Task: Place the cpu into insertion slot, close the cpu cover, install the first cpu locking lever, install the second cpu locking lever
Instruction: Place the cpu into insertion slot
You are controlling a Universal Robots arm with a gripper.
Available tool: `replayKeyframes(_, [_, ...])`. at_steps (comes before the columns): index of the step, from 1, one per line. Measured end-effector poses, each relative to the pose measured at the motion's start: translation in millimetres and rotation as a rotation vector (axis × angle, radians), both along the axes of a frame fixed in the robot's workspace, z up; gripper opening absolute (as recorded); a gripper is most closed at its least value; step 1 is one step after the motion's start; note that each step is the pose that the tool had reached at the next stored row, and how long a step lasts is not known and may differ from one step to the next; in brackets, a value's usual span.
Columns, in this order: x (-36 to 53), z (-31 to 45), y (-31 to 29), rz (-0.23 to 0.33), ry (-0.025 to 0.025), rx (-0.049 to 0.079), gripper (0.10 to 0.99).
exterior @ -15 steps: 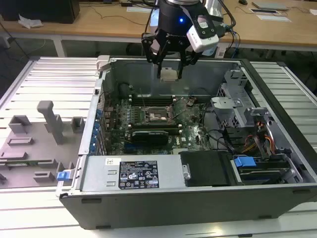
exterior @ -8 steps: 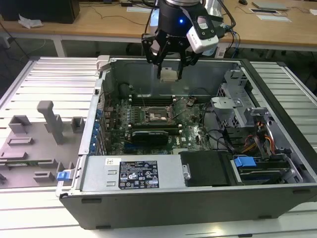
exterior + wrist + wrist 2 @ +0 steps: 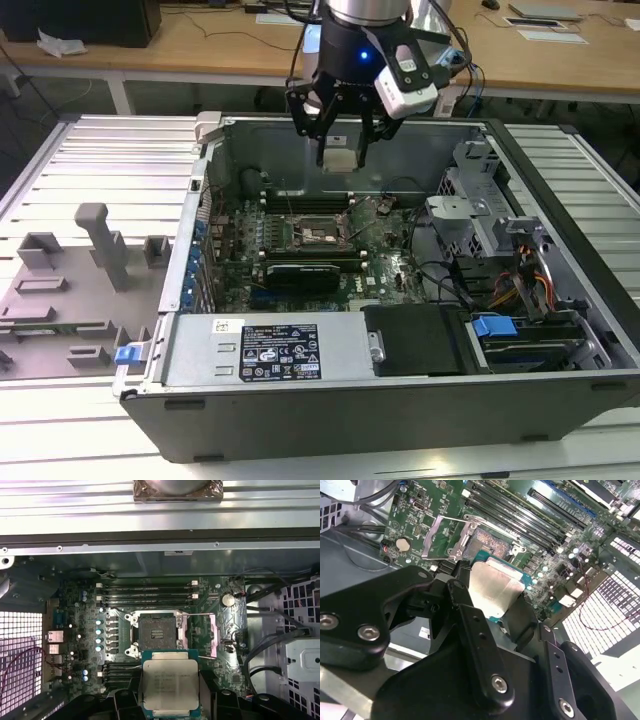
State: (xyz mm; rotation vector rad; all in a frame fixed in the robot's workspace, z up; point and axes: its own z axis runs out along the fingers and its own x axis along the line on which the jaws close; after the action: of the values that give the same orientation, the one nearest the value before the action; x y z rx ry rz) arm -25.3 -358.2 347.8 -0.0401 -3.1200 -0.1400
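My gripper [image 3: 338, 148] hangs above the open computer case, shut on the cpu [image 3: 339, 156], a flat square chip with a silvery top. In both wrist views the cpu [image 3: 170, 682] [image 3: 496, 586] is pinched by its edges between the black fingers [image 3: 125, 700], level and well above the board. The insertion slot [image 3: 157, 632] [image 3: 492, 542] [image 3: 318, 234] lies bare on the green motherboard, just ahead of the chip. The cpu cover [image 3: 202, 630] [image 3: 439, 536], a thin metal frame, is flipped open beside the slot.
A long black card [image 3: 310, 272] sits in front of the socket, and memory slots [image 3: 150, 592] lie behind it. A power supply box [image 3: 270, 350] lines the case front, with drive cages [image 3: 480, 215] and cables at the exterior view's right. A grey fixture [image 3: 95, 245] stands outside on the left.
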Motion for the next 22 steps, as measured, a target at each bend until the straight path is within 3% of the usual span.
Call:
replayKeyframes(9, [-1.0,-21.9,0.1,-0.002,-0.0001,-0.002,0.537])
replayKeyframes(12, [-1.0,-24.2,0.1,-0.078,0.0001,-0.002,0.537])
replayKeyframes(22, [-1.1,-28.2,0.1,-0.254,0.0003,-0.002,0.537])
